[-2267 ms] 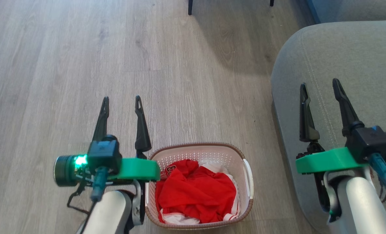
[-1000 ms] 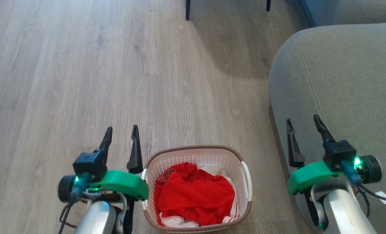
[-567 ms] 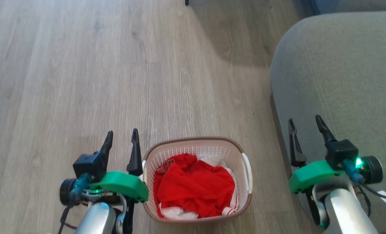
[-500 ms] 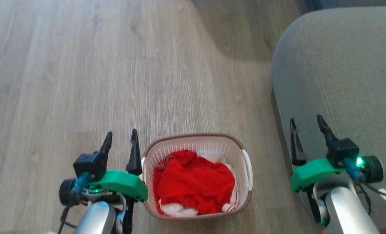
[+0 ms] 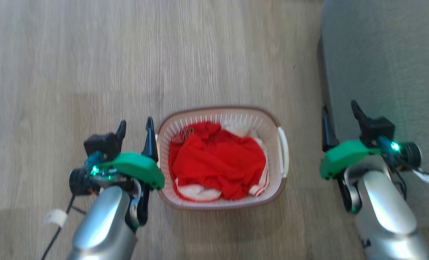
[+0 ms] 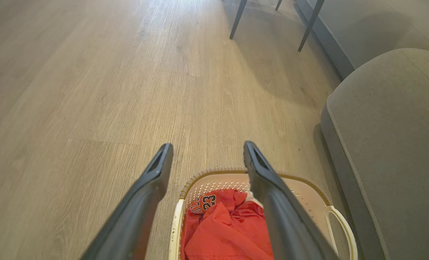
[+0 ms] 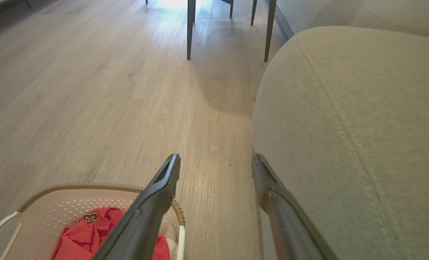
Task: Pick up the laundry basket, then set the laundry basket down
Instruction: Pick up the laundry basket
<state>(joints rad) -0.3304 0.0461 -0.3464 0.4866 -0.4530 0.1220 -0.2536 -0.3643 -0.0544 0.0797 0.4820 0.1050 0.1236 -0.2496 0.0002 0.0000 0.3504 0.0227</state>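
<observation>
The laundry basket (image 5: 272,124) is white perforated plastic with a brown woven-look rim, and it stands on the wooden floor between my two arms. Red-and-white clothes (image 5: 218,164) fill it. The left gripper (image 5: 135,125) is open just left of the basket, above its left edge. In the left wrist view the basket (image 6: 308,191) lies below that open left gripper (image 6: 206,151). Well right of the basket, over the sofa's edge, my right gripper (image 5: 338,108) is open and holds nothing. The right wrist view has the basket (image 7: 48,202) at the lower left, beside that open right gripper (image 7: 216,159).
A grey sofa (image 5: 387,65) runs along the right side, close to the right arm and a short gap from the basket. Dark chair legs (image 7: 191,29) stand farther ahead on the floor. Open wooden floor (image 5: 91,54) stretches to the left and front.
The head camera has tilted down, so the basket sits higher in the picture. Both grippers have drawn back and lower beside the basket, and both stay open.
</observation>
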